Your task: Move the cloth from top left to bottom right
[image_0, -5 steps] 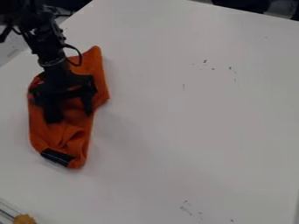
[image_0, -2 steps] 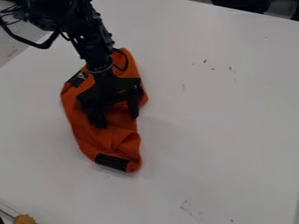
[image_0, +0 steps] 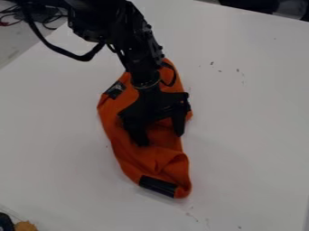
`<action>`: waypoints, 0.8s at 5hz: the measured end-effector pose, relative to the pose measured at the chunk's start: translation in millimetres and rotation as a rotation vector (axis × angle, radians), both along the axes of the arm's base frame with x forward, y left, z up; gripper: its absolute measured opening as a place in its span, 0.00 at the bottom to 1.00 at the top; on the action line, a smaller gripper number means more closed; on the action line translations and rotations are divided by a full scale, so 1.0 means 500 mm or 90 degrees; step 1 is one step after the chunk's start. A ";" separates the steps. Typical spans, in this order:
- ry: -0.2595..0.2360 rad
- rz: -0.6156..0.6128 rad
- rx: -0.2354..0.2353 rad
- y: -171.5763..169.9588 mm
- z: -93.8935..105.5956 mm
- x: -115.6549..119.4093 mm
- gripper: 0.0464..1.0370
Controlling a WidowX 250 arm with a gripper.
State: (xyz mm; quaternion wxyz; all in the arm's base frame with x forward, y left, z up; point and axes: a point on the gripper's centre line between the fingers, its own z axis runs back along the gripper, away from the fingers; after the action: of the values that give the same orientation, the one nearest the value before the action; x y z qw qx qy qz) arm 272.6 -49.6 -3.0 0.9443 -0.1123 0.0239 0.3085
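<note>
Worktop (image_0: 253,135): pale, matt and off-white, it spans nearly the whole frame; its left edge slants across the upper left, and its far edge crosses the upper right. Robot arm (image_0: 136,47): black, entering at the upper left and angling down towards the centre. Orange cloth (image_0: 129,151): lying rumpled left of the centre, partly beneath the arm. Its long axis runs chiefly from top to bottom, the lower end set slightly to the right; the upper part is broad, the lower part narrower, with a fold along its right side. Hand (image_0: 161,138): black, tilted down over the middle of the cloth, its two fingers spread apart. Grey surface (image_0: 13,38): beyond the worktop, upper left, with dark cables (image_0: 45,17) across it. Dark objects (image_0: 250,4): beyond the far edge, upper right; identity indeterminate. Black band (image_0: 158,186): across the cloth's lower end. Black patch (image_0: 114,90): at its upper left edge. Yellow-brown object (image_0: 25,226): lower left corner. Small dark marks (image_0: 212,63): upper right and lower right of the worktop.
</note>
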 end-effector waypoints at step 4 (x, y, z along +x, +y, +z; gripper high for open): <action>0.086 -0.001 0.040 -0.040 0.011 -0.134 0.96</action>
State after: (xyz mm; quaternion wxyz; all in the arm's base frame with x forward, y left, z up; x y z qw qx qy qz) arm 205.5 -69.7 2.6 0.9439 -0.0611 0.0783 0.3150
